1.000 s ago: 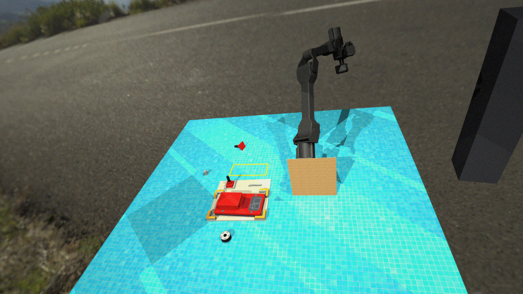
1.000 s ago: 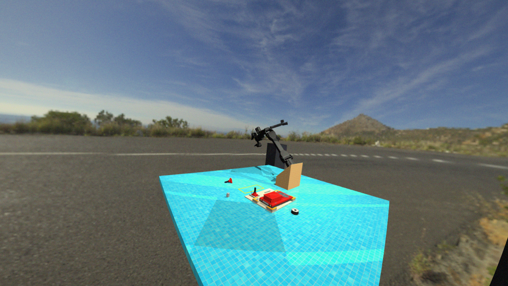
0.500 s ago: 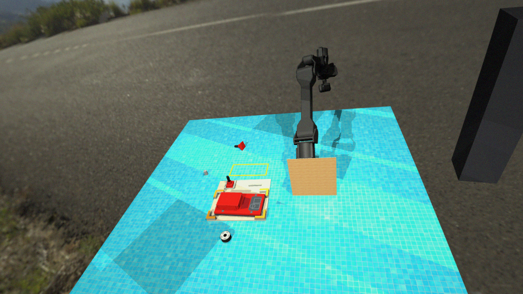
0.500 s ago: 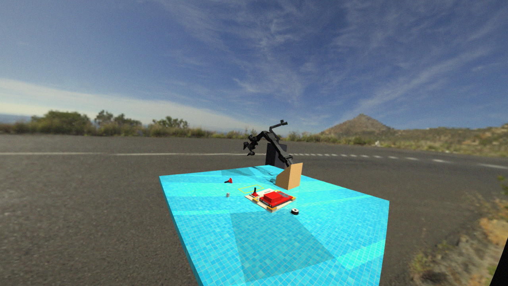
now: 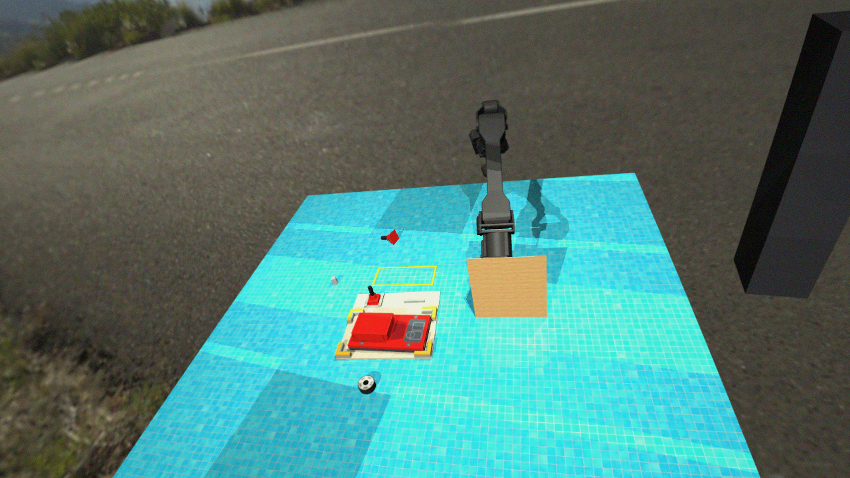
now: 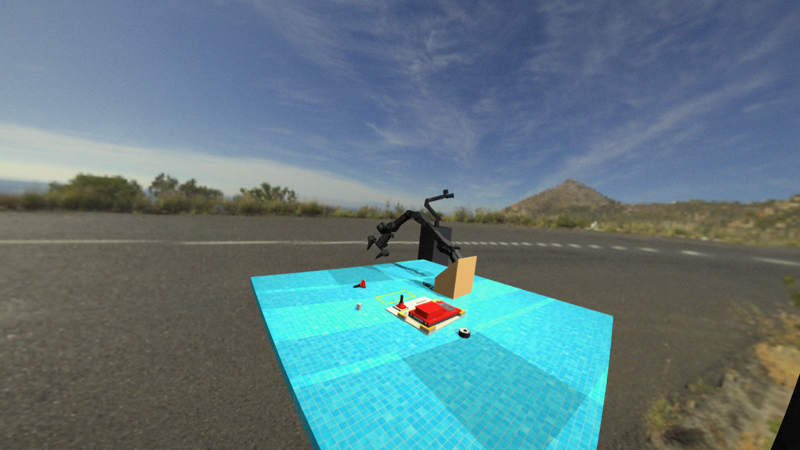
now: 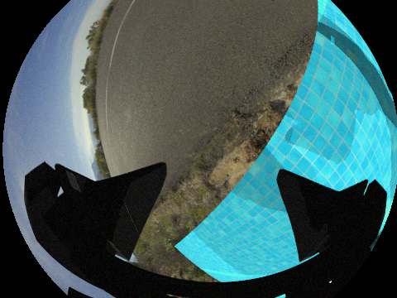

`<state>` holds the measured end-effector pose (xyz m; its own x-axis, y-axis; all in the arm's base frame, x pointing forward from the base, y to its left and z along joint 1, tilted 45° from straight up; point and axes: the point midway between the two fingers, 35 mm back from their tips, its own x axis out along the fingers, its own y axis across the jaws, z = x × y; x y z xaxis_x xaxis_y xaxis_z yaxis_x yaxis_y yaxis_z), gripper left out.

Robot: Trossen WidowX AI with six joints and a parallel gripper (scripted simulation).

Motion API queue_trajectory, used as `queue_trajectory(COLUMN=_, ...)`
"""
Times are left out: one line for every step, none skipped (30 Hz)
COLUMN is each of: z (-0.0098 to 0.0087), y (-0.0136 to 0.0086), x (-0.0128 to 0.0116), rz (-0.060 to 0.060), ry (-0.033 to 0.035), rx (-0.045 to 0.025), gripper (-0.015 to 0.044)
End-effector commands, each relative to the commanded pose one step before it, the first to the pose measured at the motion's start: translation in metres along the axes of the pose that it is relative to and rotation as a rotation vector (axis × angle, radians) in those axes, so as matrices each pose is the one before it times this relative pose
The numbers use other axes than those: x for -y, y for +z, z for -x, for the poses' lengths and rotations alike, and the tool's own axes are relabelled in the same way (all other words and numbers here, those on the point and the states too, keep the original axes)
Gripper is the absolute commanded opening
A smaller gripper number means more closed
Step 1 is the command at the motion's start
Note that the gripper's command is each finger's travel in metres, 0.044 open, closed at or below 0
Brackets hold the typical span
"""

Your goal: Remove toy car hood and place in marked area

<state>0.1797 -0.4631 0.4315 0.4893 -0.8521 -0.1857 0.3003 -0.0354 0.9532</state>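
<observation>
The red toy car [image 5: 372, 326] [image 6: 429, 310] sits on a white board [image 5: 392, 301] [image 6: 393, 310] between yellow corner pieces. Its boxy cabin is at the left in the top view; the low part at the right bears a grey panel [image 5: 416, 330] [image 6: 447, 306]. The hood's edges cannot be made out. The marked area [image 5: 404, 285] [image 6: 390, 294] is an empty yellow outline just behind the board. My gripper [image 6: 376, 248] [image 7: 225, 173] is open and empty, high above the far part of the table, away from the car. Its fingers cannot be made out in the top view.
A wooden block [image 5: 508, 288] [image 6: 464, 278] stands right of the board, in front of the arm's base. A red and black piece [image 5: 392, 237] [image 6: 362, 284] lies behind the outline. A small pale cylinder [image 5: 334, 280] [image 6: 359, 306] is at the left. A wheel [image 5: 366, 384] [image 6: 464, 332] lies before the board.
</observation>
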Motion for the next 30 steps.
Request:
queue_trajectory(z=-0.01731, y=-0.04868, x=0.01279, rz=0.0557, ry=-0.04593, rx=-0.08212, gripper=0.0440)
queue_trajectory(z=-0.00432, y=-0.01136, x=0.00200, rz=0.0135, ry=-0.00927, rx=-0.01953, gripper=0.0440)
queue_trajectory(z=-0.00428, y=-0.01144, x=0.00187, rz=0.0139, ry=-0.00915, rx=-0.01955, gripper=0.0440)
queue_trajectory(z=-0.00424, y=-0.01151, x=0.00173, rz=0.0143, ry=-0.00902, rx=-0.01956, gripper=0.0440)
queue_trajectory(z=-0.00425, y=-0.01172, x=0.00160, rz=0.0149, ry=-0.00899, rx=-0.01980, gripper=0.0440)
queue_trajectory(z=-0.00421, y=-0.01179, x=0.00146, rz=0.0153, ry=-0.00885, rx=-0.01981, gripper=0.0440)
queue_trajectory(z=-0.00416, y=-0.01185, x=0.00131, rz=0.0158, ry=-0.00871, rx=-0.01980, gripper=0.0440)
queue_trajectory(z=-0.00412, y=-0.01191, x=0.00116, rz=0.0162, ry=-0.00857, rx=-0.01978, gripper=0.0440)
queue_trajectory(z=-0.00407, y=-0.01196, x=0.00101, rz=0.0166, ry=-0.00842, rx=-0.01976, gripper=0.0440)
queue_trajectory(z=-0.00403, y=-0.01201, x=0.00085, rz=0.0171, ry=-0.00827, rx=-0.01973, gripper=0.0440)
queue_trajectory(z=-0.00398, y=-0.01206, x=0.00070, rz=0.0175, ry=-0.00812, rx=-0.01969, gripper=0.0440)
queue_trajectory(z=-0.00393, y=-0.01210, x=0.00055, rz=0.0179, ry=-0.00797, rx=-0.01964, gripper=0.0440)
queue_trajectory(z=-0.00388, y=-0.01213, x=0.00040, rz=0.0183, ry=-0.00783, rx=-0.01958, gripper=0.0440)
queue_trajectory(z=-0.00384, y=-0.01216, x=0.00027, rz=0.0187, ry=-0.00777, rx=-0.01949, gripper=0.0440)
queue_trajectory(z=-0.00437, y=-0.01143, x=0.00104, rz=0.0148, ry=-0.01238, rx=-0.01652, gripper=0.0440)
queue_trajectory(z=-0.00441, y=-0.01179, x=0.00094, rz=0.0157, ry=-0.01263, rx=-0.01685, gripper=0.0440)
queue_trajectory(z=-0.00432, y=-0.01183, x=0.00079, rz=0.0163, ry=-0.01253, rx=-0.01672, gripper=0.0440)
queue_trajectory(z=-0.00424, y=-0.01187, x=0.00065, rz=0.0169, ry=-0.01244, rx=-0.01657, gripper=0.0440)
queue_trajectory(z=-0.00415, y=-0.01190, x=0.00051, rz=0.0175, ry=-0.01234, rx=-0.01642, gripper=0.0440)
queue_trajectory(z=-0.00406, y=-0.01193, x=0.00036, rz=0.0181, ry=-0.01223, rx=-0.01625, gripper=0.0440)
queue_trajectory(z=-0.00396, y=-0.01195, x=0.00022, rz=0.0186, ry=-0.01212, rx=-0.01607, gripper=0.0440)
queue_trajectory(z=-0.00387, y=-0.01197, x=0.00008, rz=0.0192, ry=-0.01201, rx=-0.01588, gripper=0.0440)
queue_trajectory(z=-0.00377, y=-0.01199, x=-0.00007, rz=0.0198, ry=-0.01190, rx=-0.01568, gripper=0.0440)
queue_trajectory(z=-0.00367, y=-0.01199, x=-0.00021, rz=0.0203, ry=-0.01178, rx=-0.01546, gripper=0.0440)
queue_trajectory(z=-0.00339, y=-0.01135, x=-0.00034, rz=0.0197, ry=-0.01103, rx=-0.01442, gripper=0.0440)
queue_trajectory(z=-0.00318, y=-0.01093, x=-0.00046, rz=0.0195, ry=-0.01052, rx=-0.01369, gripper=0.0440)
queue_trajectory(z=-0.00259, y=-0.00947, x=-0.00067, rz=0.0168, ry=-0.00852, rx=-0.01162, gripper=0.0440)
queue_trajectory(z=-0.00196, y=-0.01014, x=-0.00190, rz=0.0157, ry=-0.00562, rx=-0.01167, gripper=0.0440)
queue_trajectory(z=-0.00210, y=-0.01131, x=-0.00217, rz=0.0179, ry=-0.00620, rx=-0.01281, gripper=0.0440)
queue_trajectory(z=-0.00197, y=-0.01112, x=-0.00220, rz=0.0179, ry=-0.00603, rx=-0.01236, gripper=0.0440)
